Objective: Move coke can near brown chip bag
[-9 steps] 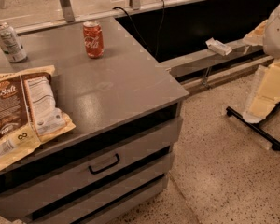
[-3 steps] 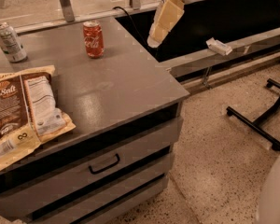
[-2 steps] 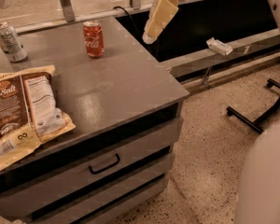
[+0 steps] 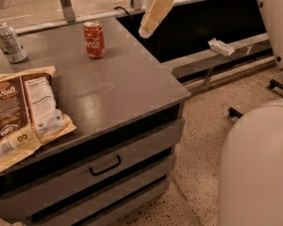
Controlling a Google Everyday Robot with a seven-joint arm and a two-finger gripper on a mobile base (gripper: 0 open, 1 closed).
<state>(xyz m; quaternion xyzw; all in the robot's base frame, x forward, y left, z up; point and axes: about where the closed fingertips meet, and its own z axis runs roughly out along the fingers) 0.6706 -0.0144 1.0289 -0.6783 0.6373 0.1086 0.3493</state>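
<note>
The coke can (image 4: pixel 94 40) is red with white script and stands upright near the back of the grey cabinet top (image 4: pixel 127 84). The brown chip bag (image 4: pixel 23 112) lies flat at the front left, its white label panel facing up. My gripper (image 4: pixel 146 31) is a cream-coloured piece hanging in the air above the cabinet's back right edge. It is to the right of the coke can, apart from it, and holds nothing I can see.
A silver-grey can (image 4: pixel 9 42) stands at the back left. The cabinet has drawers with a dark handle (image 4: pixel 105 165). My arm's pale body (image 4: pixel 254 164) fills the lower right. A small white object (image 4: pixel 220 46) lies on a ledge beyond the dark recess.
My gripper has swung in from the far right and moved left and slightly up toward the coke can. My arm's body now fills more of the lower right. The cans and bag have not moved.
</note>
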